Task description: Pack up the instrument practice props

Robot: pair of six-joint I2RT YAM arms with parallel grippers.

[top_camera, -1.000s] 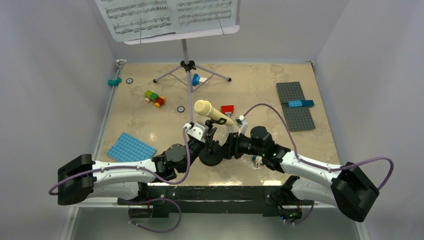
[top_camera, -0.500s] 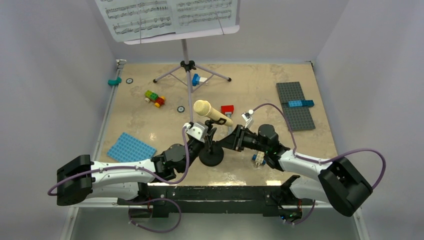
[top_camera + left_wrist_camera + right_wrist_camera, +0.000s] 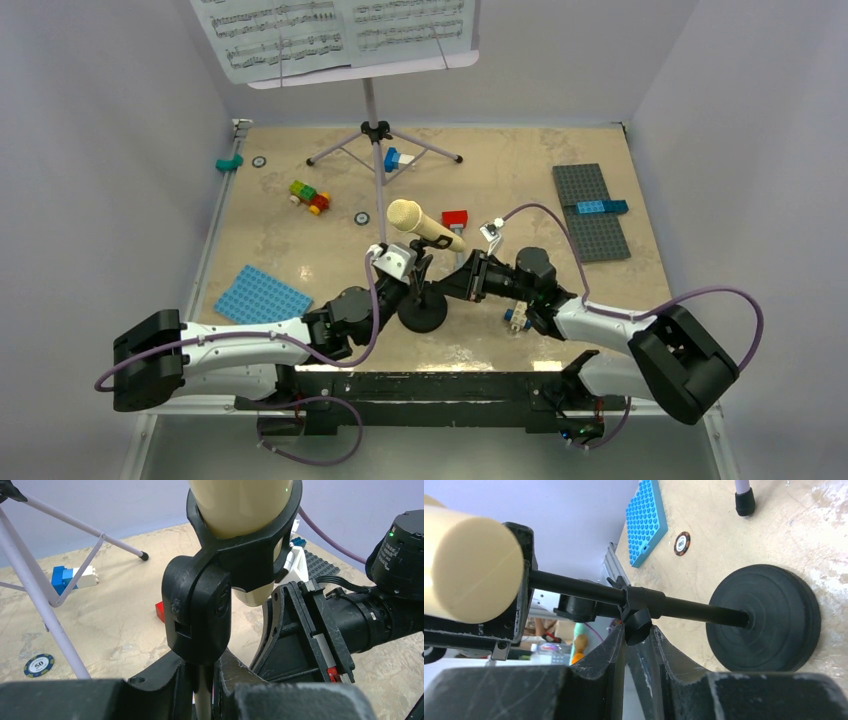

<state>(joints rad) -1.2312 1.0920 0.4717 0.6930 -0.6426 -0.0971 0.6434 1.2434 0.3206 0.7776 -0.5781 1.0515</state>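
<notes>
- The right arm has just risen a little and turned slightly, and still reaches in, bent, from the right side of the mic stand (image 3: 422,315).
- The right gripper (image 3: 636,637) was wider a moment ago. Its jaws have drawn in and now pinch the small knob (image 3: 636,624) on the collar halfway up the pole (image 3: 689,609).
- The left gripper (image 3: 202,671) has not budged. Its jaws are clamped on the pole just under the clip (image 3: 250,562).
- The mic (image 3: 420,224) has not moved either. It sits in the clip, tilted, with its head pointing to the far left.
- The mic stand is upright with its round base flat on the table (image 3: 520,180), near the front edge between the two arms.
- Both arms now have hold of the one stand. To me that looks like one steadying it while the other works the knob to loosen or shorten the pole.
- The music stand (image 3: 372,130) is at the far end with the pages (image 3: 335,30) on its desk, untouched.
- Nothing looks packed yet, so I judge the job to be at an early stage.
</notes>
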